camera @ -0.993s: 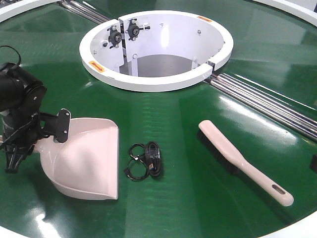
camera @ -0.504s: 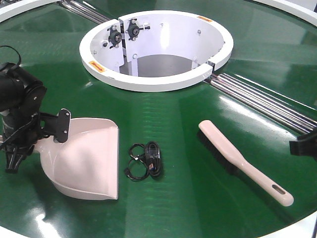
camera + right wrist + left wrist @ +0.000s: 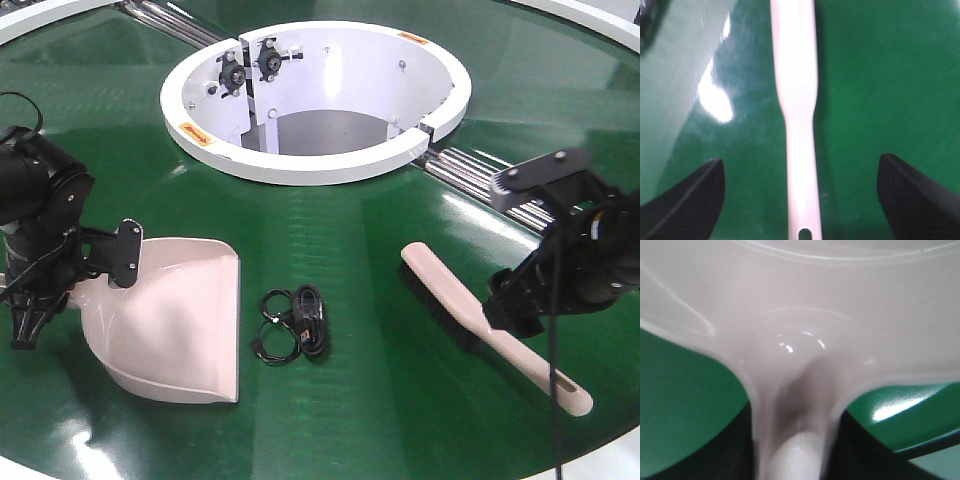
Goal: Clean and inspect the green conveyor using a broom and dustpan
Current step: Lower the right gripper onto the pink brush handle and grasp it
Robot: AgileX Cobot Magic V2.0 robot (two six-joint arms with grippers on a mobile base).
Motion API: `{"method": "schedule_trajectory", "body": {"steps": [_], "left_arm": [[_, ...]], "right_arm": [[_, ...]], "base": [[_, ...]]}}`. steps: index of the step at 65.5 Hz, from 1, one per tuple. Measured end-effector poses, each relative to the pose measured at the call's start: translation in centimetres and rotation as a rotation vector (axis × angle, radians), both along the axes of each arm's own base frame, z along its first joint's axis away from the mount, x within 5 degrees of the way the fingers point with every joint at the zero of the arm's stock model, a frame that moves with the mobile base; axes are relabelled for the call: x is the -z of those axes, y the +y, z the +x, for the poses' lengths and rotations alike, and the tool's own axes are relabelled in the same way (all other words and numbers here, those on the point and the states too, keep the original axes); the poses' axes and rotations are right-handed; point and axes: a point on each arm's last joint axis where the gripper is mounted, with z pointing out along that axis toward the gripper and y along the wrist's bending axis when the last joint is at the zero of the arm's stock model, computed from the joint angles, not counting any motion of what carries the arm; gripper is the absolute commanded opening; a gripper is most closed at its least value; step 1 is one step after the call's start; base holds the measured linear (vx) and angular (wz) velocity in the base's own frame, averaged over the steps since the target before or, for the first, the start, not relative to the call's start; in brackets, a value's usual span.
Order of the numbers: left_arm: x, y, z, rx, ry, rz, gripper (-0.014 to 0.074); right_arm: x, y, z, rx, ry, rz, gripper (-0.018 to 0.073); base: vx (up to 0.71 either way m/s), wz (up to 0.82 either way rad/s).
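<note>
**Sweep job barely started: broom not even picked up**

The broom (image 3: 445, 295) lay flat on the green conveyor (image 3: 330, 230), on the right side, bristle head pointing up toward the middle and the slotted handle end down near the front edge. The right gripper (image 3: 799, 160) hung right over the handle, spread wide. In the wrist view the two dark fingers (image 3: 685, 200) sat well out to either side, with the handle running up between them and touching neither. So no grab yet, as far as I could see.

On the left side, the dustpan (image 3: 180, 320) rested on the belt with its open edge facing right. The left gripper (image 3: 75, 290) was at its handle end. The wrist camera there was basically all pink plastic, so I honestly couldn't tell whether it was clamped on the handle or just straddling it.

Between pan and broom sat a black cable bundle (image 3: 295, 325), just beside the pan's lip, which I guessed was the stuff to be swept. Behind all that were the white ring (image 3: 320, 160) and the silver rollers (image 3: 560, 215).

My read on progress was early days. The pan looked placed, but the broom needed grasping, the sweep was undone and the inspection was left too.
</note>
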Motion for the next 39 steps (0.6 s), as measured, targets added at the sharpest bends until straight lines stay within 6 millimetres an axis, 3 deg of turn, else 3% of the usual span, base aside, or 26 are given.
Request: {"method": "schedule_trajectory", "body": {"steps": [14,39], "left_arm": [[0.0,0.0,0.0,0.000,0.000,0.000,-0.0006],[0.0,0.0,0.0,0.000,0.000,0.000,-0.0006]], "right_arm": [[3.5,0.7,2.7,0.001,0.174,-0.047,0.0557],[7.7,1.4,5.7,-0.002,0.311,-0.083,0.0557]], "base": [[0.00,0.00],[0.00,0.00]]}}
